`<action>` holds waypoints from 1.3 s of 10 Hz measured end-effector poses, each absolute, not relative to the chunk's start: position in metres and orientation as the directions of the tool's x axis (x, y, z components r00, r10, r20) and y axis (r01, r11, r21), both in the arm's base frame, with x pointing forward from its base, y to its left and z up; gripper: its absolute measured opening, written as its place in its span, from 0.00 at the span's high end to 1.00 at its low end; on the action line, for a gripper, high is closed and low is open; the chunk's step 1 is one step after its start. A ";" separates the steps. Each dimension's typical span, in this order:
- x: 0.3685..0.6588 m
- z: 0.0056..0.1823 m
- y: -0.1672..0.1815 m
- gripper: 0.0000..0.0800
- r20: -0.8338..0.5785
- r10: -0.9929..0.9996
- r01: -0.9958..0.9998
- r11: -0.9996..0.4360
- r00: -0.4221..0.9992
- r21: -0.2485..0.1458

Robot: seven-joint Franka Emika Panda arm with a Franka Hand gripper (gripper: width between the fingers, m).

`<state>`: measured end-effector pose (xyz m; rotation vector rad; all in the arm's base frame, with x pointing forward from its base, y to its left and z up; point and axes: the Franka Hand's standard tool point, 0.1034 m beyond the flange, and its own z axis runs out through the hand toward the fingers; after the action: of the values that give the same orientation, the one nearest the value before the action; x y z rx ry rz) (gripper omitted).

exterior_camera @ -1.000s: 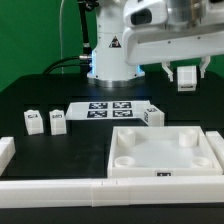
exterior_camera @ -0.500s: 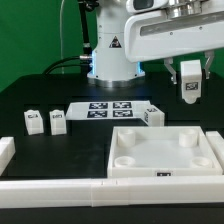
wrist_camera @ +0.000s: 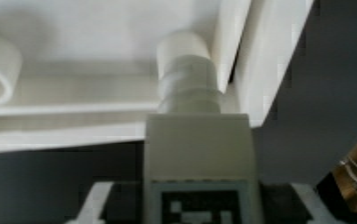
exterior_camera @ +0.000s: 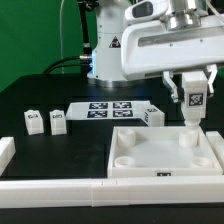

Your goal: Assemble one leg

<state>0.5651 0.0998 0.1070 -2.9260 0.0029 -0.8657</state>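
Over the far corner of the tray (exterior_camera: 165, 158), toward the exterior view's right, the claw (exterior_camera: 192, 99) hangs with its jaws closed on the leg (exterior_camera: 192, 104). The tag faces the camera and the narrow end points down. The leg appears clear of the tray, above the corner socket (exterior_camera: 187, 141). I judge it is held upright so the end can drop straight into that socket. Three spare legs (exterior_camera: 34, 122) lie on the black worktop (exterior_camera: 30, 95), two well off to the exterior view's left and one just beside the marker board (exterior_camera: 108, 108). A white rail (exterior_camera: 60, 186) bounds the near edge, and a green backdrop (exterior_camera: 25, 40) closes the room behind.

From the wrist view, the leg runs away from the camera, with its round peg end (wrist_camera: 182, 60) over the white tray floor. Whether it sits squarely over the socket cannot be told from this view, so alignment should be confirmed before lowering.
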 end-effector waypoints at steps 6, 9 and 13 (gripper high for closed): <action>0.612 0.087 0.107 0.64 0.543 -0.001 0.051 -0.996 0.839 -0.080; 0.621 0.078 0.110 0.64 0.551 -0.003 0.050 -0.995 0.834 -0.082; 0.613 0.077 0.110 0.64 0.569 -0.002 0.051 -0.996 0.822 -0.076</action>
<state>0.6133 0.1095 0.0767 -2.9143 -0.0390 -0.9106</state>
